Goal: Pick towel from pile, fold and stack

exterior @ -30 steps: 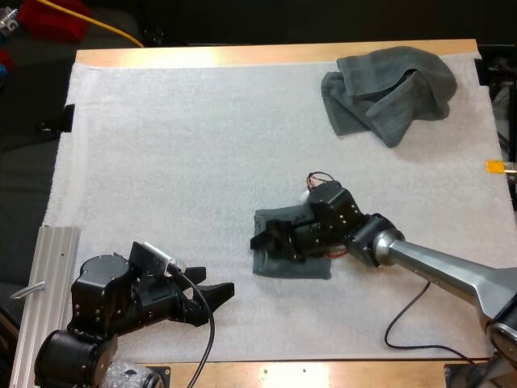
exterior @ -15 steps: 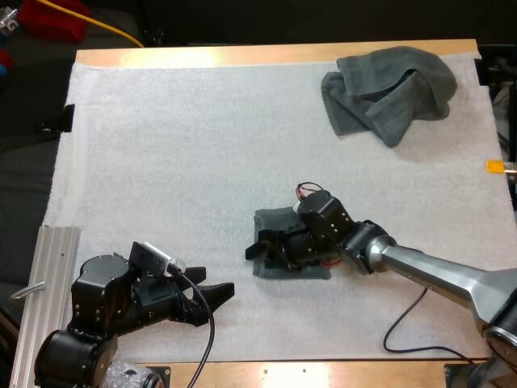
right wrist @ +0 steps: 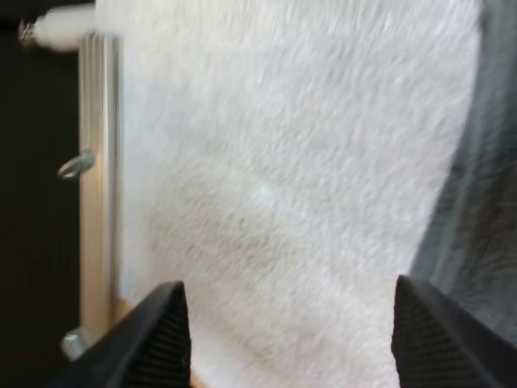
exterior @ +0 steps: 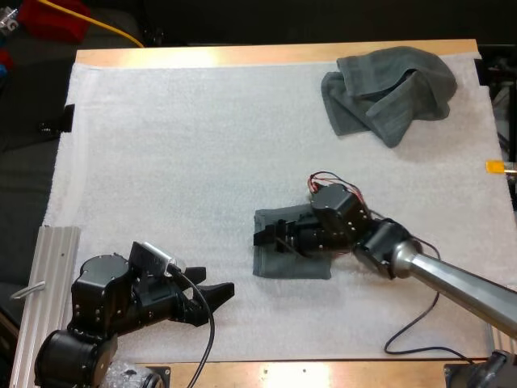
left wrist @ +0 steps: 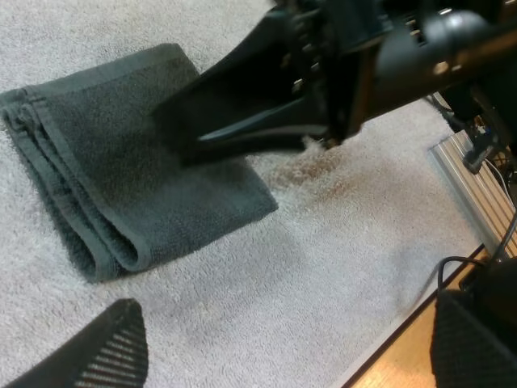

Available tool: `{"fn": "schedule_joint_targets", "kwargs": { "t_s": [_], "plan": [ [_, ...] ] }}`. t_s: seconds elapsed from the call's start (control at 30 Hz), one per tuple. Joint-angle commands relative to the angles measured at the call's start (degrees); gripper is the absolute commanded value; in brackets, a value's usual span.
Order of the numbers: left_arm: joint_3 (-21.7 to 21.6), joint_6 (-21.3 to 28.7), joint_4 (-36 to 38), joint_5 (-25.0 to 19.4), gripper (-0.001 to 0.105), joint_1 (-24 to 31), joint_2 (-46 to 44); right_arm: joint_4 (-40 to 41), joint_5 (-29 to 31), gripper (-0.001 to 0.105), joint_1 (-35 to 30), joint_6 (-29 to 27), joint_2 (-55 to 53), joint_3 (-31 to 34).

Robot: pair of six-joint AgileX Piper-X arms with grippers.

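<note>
High view first: the folded towel point(exterior: 291, 260) lies flat on the white mat point(exterior: 161, 162), a little toward the near side and right of centre, and the right gripper point(exterior: 266, 238) hangs low over its left half, fingertips pointing left across the cloth. The towel looks nearly square from up there, only slightly longer left to right, so I wouldn't lean much on its long axis. The crumpled towel point(exterior: 388, 93) sits at the far right corner, well apart from both arms and plainly on the right arm's side. If another piece is to be fetched, I'd judge that arm has to lift, swing back right and reach away from me. The left gripper point(exterior: 214, 291) rests near the front edge, just left of the folded towel, its fingers spread and clear of anything. The left wrist view shows what the overhead one hides: layered hems along the fold's rounded edge, and the right arm's fingers above the cloth rather than pinching it. The right wrist view confirms this, its fingers parted with bare mat between them.
</note>
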Motion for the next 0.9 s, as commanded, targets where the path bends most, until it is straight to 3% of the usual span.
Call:
{"fn": "schedule_joint_targets", "kwargs": {
  "t_s": [0.0, 0.4, 0.63, 0.87],
  "plan": [
    [-0.4, 0.4, -0.2, 0.8, 0.070, -0.4, -0.3, 2.8, 1.9, 0.054, 0.1, -1.7, -2.2, -0.1],
    [-0.4, 1.7, -0.2, 0.7, 0.070, -0.4, -0.3, 20.7, 10.8, 0.054, 0.1, -11.6, -15.3, -0.1],
    [-0.4, 2.2, -0.2, 0.3, 0.070, -0.4, -0.3, 25.9, 12.0, 0.054, 0.1, -12.8, -22.0, -0.1],
    [-0.4, 2.6, -0.2, -3.0, 0.070, -0.4, -0.3, 28.8, 12.5, 0.054, 0.1, -12.8, -28.1, -0.1]
  ]
}}
